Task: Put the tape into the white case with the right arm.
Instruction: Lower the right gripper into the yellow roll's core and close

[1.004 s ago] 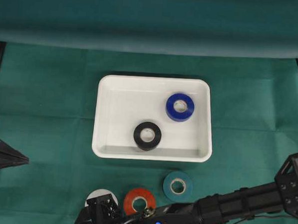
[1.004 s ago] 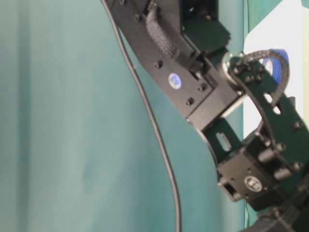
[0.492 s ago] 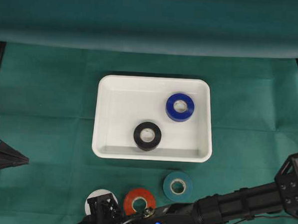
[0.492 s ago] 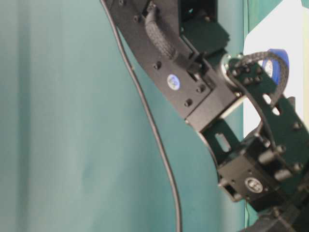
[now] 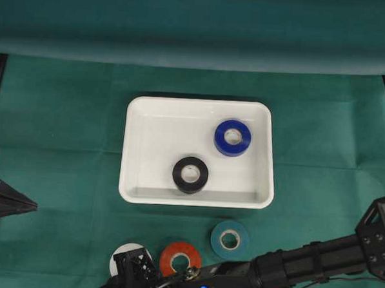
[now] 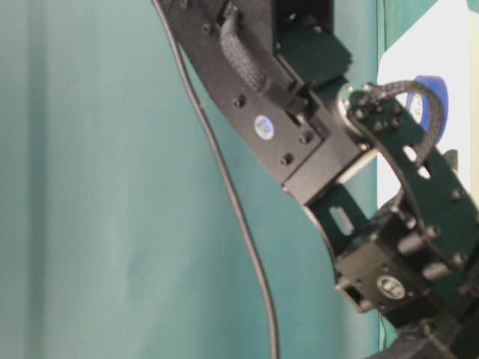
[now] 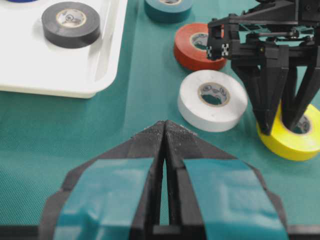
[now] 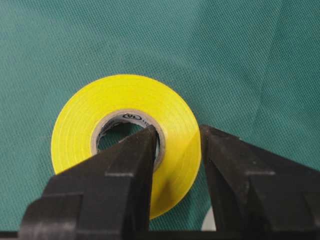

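Right gripper (image 8: 176,145) astride yellow tape's (image 8: 125,100) wall, one finger (image 8: 135,155) inside the core, the other outside, both touching; grip unclear. Left gripper (image 7: 164,131) pressed shut, holding nothing. Yellow roll on green cloth (image 8: 240,60), hidden overhead. White case (image 5: 134,147) apart, holding black tape (image 5: 190,174) and blue tape (image 5: 232,137).

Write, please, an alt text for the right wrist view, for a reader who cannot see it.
The right gripper straddles one wall of a yellow tape roll lying flat on green cloth: one black finger is inside the roll's hole, the other outside its rim. Whether the jaws already squeeze the roll cannot be told.
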### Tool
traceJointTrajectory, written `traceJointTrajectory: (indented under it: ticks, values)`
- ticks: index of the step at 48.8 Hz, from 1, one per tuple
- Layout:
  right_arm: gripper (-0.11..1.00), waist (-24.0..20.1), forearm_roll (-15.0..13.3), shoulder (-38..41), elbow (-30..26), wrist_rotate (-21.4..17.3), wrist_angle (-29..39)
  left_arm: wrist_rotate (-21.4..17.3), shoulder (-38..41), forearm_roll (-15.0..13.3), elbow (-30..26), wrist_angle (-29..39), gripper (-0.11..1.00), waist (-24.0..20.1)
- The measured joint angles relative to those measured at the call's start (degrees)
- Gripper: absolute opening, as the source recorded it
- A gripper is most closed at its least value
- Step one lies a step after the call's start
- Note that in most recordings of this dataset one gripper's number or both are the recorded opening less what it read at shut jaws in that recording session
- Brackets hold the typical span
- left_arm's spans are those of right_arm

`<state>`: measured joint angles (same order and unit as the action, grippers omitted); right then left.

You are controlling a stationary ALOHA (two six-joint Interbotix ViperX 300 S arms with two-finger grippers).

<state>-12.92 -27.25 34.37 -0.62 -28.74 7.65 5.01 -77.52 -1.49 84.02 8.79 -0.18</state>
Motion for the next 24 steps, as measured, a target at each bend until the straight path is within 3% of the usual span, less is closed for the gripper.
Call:
traceJointTrajectory:
  ticks: [24]
  values:
    - [0.01,0.00,-0.18,-7.65,0.09,0.26,7.03,0.00,0.00,0.00,0.00,0.00,0.00,0.00]
